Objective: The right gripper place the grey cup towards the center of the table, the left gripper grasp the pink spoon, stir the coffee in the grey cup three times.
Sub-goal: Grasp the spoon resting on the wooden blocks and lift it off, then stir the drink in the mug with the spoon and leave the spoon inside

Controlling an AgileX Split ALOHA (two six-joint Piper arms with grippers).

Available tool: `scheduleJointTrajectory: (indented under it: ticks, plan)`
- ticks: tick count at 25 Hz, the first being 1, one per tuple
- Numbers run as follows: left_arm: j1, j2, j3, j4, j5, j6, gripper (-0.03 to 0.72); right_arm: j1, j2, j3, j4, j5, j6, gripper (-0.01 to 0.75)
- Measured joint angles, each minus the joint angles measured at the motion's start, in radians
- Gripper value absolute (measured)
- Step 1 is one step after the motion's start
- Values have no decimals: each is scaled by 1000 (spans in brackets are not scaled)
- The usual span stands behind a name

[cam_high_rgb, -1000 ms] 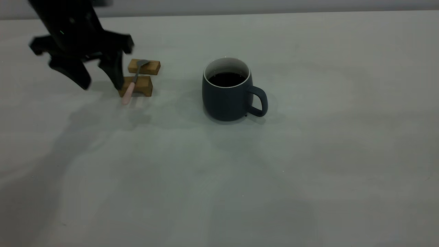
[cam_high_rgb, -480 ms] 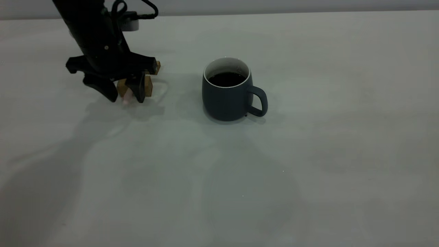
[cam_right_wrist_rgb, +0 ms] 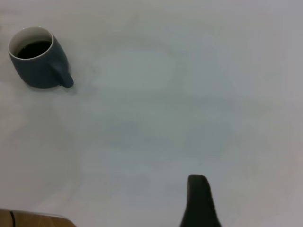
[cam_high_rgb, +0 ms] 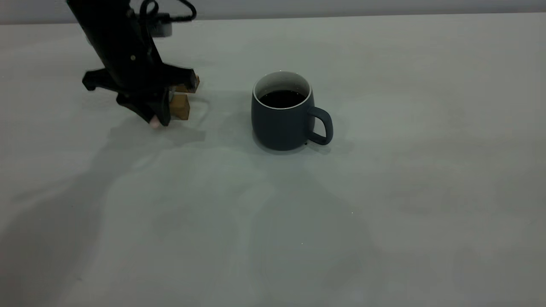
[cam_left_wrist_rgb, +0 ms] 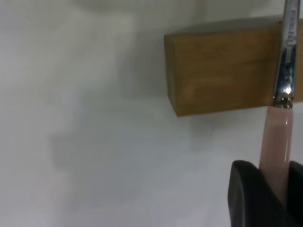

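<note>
The grey cup (cam_high_rgb: 281, 121) stands near the middle of the table (cam_high_rgb: 384, 192), handle to the right, with dark coffee (cam_high_rgb: 281, 98) in it. It also shows far off in the right wrist view, the cup (cam_right_wrist_rgb: 40, 66) and its coffee (cam_right_wrist_rgb: 33, 48). My left gripper (cam_high_rgb: 155, 116) is down at the far left, shut on the pink spoon (cam_high_rgb: 154, 123). In the left wrist view the gripper (cam_left_wrist_rgb: 277, 189) pinches the spoon's (cam_left_wrist_rgb: 275, 142) pink handle, while the metal neck lies over a wooden block (cam_left_wrist_rgb: 222, 66). My right gripper (cam_right_wrist_rgb: 251, 198) hangs open over bare table, far from the cup; one finger (cam_right_wrist_rgb: 199, 198) shows.
Two brown wooden blocks (cam_high_rgb: 181, 106) sit just behind the left gripper, partly hidden by it. The left arm's cable loops above at the back. A brown edge (cam_right_wrist_rgb: 33, 220) shows at a corner of the right wrist view.
The left gripper came down from the left over the spoon with its fingers spread, then shut on the pink handle. The cup has not moved.
</note>
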Motion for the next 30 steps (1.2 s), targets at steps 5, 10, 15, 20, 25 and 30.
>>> scheduleJointTrajectory:
  ticks: [5,10,15,20,25,30]
  plan:
    - [0,-160,-78,-77,198,-296,166,0,0,0,0,0,0,591]
    - [0,-279,-124,-359,381,-857,166,-1,0,0,0,0,0,591]
    - [0,-289,-129,-824,407,-1231,166,-1,0,0,0,0,0,591]
    - [0,-222,-129,-1189,408,-1211,166,-1,0,0,0,0,0,591]
    - [-2,-100,-129,-1414,431,-1016,166,-1,0,0,0,0,0,591]
    - [-2,-6,-129,-1507,465,-921,166,-1,0,0,0,0,0,591]
